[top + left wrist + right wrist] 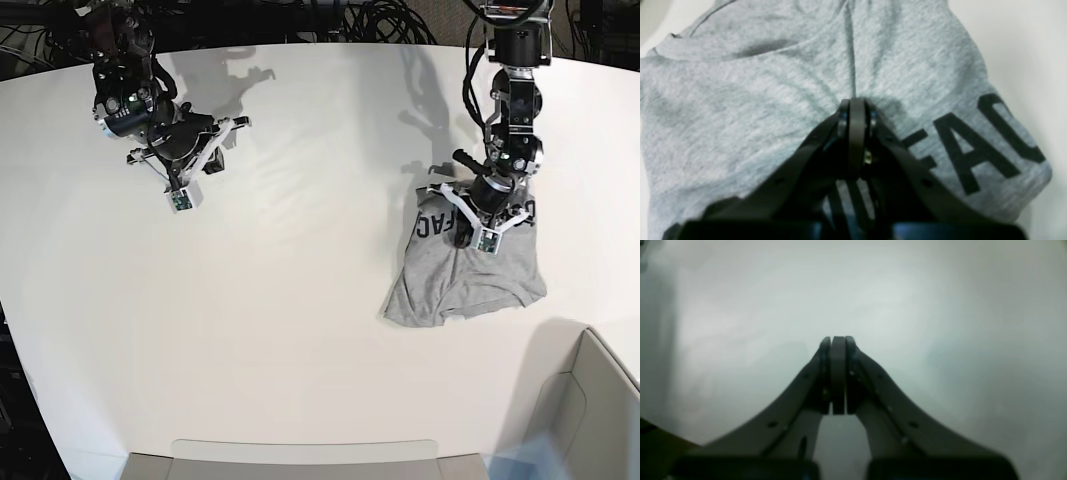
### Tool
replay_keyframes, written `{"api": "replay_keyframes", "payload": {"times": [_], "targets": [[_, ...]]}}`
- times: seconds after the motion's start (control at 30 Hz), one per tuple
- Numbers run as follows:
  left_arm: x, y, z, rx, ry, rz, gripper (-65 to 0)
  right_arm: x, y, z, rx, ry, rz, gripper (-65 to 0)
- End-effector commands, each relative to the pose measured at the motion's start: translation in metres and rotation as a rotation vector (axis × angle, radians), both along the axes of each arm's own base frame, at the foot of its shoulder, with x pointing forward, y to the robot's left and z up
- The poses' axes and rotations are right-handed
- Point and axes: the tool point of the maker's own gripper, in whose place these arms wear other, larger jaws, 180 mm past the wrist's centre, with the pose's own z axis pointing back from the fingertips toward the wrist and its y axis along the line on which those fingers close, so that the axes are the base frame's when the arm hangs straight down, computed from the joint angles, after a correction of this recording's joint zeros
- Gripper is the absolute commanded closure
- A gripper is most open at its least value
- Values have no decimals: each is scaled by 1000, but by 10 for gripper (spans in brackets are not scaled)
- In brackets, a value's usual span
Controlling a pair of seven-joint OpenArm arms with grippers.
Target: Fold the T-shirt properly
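Both of my grippers have their jaws pressed together. My left gripper [857, 103] sits with its black tips down on the heather-grey short-sleeved cotton T-shirt [740, 110]; a deep crease runs straight away from the tips and smaller wrinkles fan out from them, so the cloth looks pinched there, though I cannot tell for certain that fabric lies between the jaws. Black block capital lettering [973, 150] shows just to the right of that gripper, near the shirt's rounded edge. Beyond the tips and to their left, a folded layer crosses the shirt. From the base view the shirt lies folded into a compact, roughly four-sided bundle under and below that gripper on the white table [300, 330]. My right gripper [838, 340] is well apart from the shirt, closed on nothing, over bare table.
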Motion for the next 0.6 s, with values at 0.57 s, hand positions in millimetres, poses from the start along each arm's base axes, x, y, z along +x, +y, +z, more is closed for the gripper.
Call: {"api": "replay_keyframes", "payload": {"times": [0.57], "targets": [[-21, 51, 105, 104, -193, 129, 0, -2, 12, 19, 20, -65, 41, 0]]}}
